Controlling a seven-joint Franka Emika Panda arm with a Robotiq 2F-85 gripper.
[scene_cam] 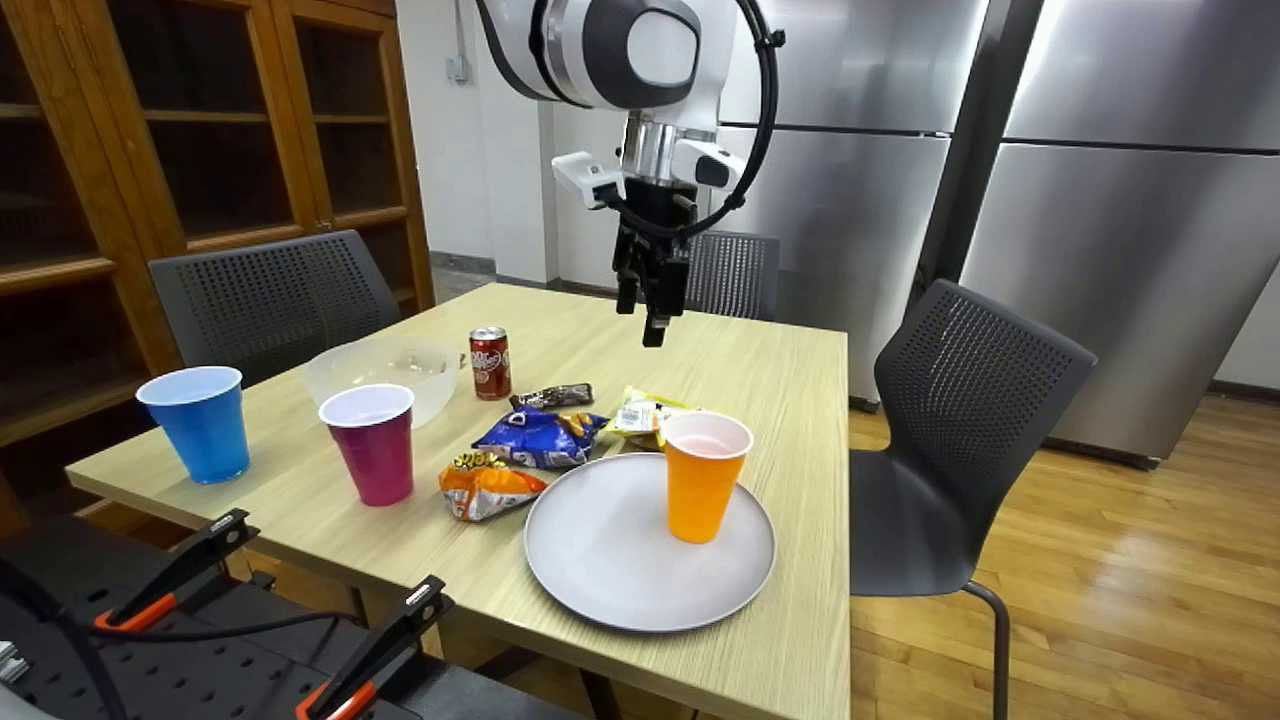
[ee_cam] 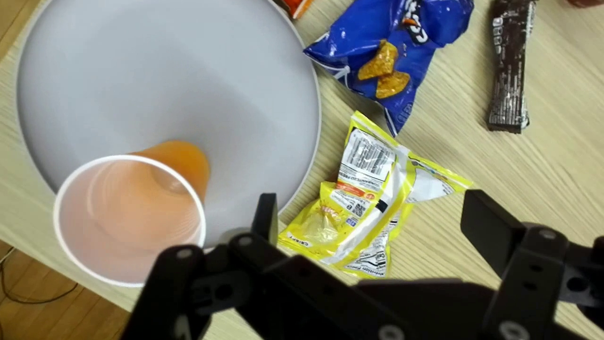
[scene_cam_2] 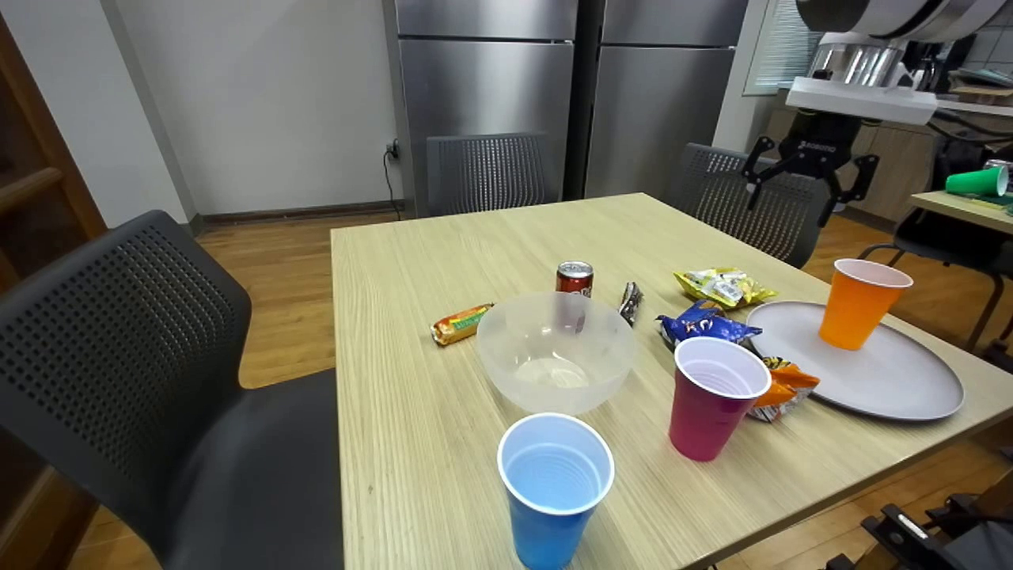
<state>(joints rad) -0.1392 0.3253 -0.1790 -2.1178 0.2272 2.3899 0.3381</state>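
The fingers (ee_cam: 490,231) are standing wide apart, and they are hanging in the air above the table (scene_cam: 760,350). In the wrist view, a yellow snack bag (ee_cam: 361,208) is appearing in the gap between them, but it is lying lower, on the table top. The bag is showing its printed back side: a white panel with a barcode is facing up, a short red-orange stripe is running under this panel, and a broad whitish seam is crossing the middle in a slanting direction. The film is shining and looking quite crumpled, and its pointed corners are spreading outward, one of them toward the blue chip bag (ee_cam: 391,52). In both exterior views, the yellow snack bag is resting just beside the grey plate (scene_cam: 600,540). On this plate, an orange cup (scene_cam: 700,490) with a white rim is standing upright. Near the blue chip bag, a dark brown wrapped bar (ee_cam: 512,71) is lying, and near its end a small red soda can (scene_cam: 490,365) is standing.
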